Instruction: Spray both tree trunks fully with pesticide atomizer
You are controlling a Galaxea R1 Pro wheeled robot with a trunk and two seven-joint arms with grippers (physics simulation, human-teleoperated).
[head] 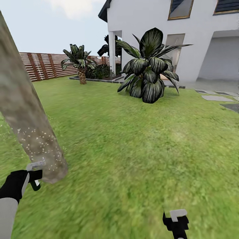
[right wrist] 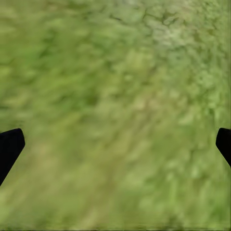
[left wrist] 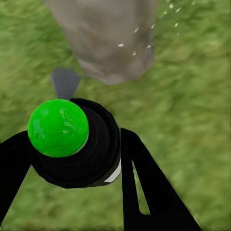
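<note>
left fingers (left wrist: pixel 72 159) around atomizer (left wrist: pixel 72 144), beside speckled trunk (head: pixel 30 132)

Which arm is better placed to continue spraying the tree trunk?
Left. The left gripper holds the atomizer close to the speckled trunk; the right gripper is open over grass.

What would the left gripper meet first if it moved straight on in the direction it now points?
Probably the tree trunk: the left gripper, shut on the pesticide atomizer, points toward its base, with grass between. Depth is unclear.
</note>
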